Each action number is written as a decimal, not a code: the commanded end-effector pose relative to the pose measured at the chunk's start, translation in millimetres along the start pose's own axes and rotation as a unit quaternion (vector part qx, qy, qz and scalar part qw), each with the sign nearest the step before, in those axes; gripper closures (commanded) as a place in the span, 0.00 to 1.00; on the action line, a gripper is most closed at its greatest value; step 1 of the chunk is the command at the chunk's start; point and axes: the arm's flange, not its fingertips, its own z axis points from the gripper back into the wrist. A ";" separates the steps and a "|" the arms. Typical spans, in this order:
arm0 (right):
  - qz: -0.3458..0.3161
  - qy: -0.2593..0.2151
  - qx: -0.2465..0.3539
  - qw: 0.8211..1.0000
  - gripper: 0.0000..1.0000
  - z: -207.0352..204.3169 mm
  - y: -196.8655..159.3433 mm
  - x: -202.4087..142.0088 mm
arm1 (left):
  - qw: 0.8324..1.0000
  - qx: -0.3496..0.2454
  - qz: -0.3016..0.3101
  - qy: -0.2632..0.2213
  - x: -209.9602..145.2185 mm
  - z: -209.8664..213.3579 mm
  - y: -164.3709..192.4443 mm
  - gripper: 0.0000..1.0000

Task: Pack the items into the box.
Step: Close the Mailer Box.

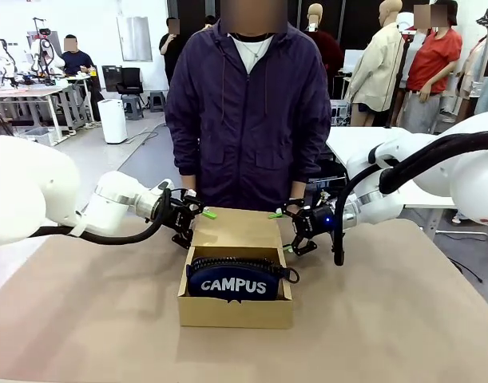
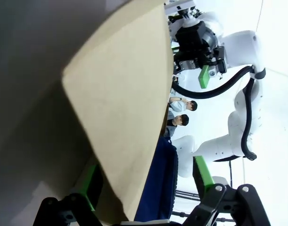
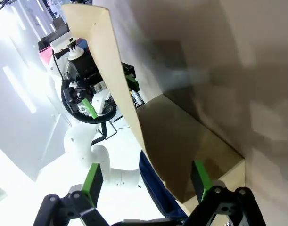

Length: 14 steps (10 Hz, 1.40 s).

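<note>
The brown cardboard box sits mid-table with its flap lid half raised at the far side. A navy zip pouch lettered "CAMPUS" lies inside, filling most of the width. My left gripper is open at the lid's left edge and my right gripper is open at its right edge. In the left wrist view, the lid runs between my left gripper's green pads, with the pouch beyond. In the right wrist view, the lid likewise passes between the right gripper's pads, beside the box wall.
A person in a dark purple jacket stands close behind the box at the table's far edge. Bare brown tabletop spreads around the box on both sides and in front.
</note>
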 end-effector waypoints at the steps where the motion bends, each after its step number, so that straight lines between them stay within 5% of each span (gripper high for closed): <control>1: 0.022 -0.017 0.011 1.000 0.00 -5.2 1.3 12.9 | 1.000 -0.023 0.001 -0.020 -2.6 -1.5 -7.3 0.00; 7: 0.088 -0.052 0.028 0.994 0.00 -10.1 1.5 17.7 | 0.999 -0.025 0.021 -0.026 -10.1 -3.5 -1.1 0.00; 10: 0.092 -0.058 0.016 0.994 0.56 -9.2 1.2 16.5 | 0.999 -0.020 0.016 -0.024 -9.7 -4.5 -0.7 0.58; 14: 0.096 -0.056 0.025 0.994 0.56 -8.2 2.8 14.2 | 0.999 -0.023 0.005 -0.035 -10.7 2.3 -1.9 0.58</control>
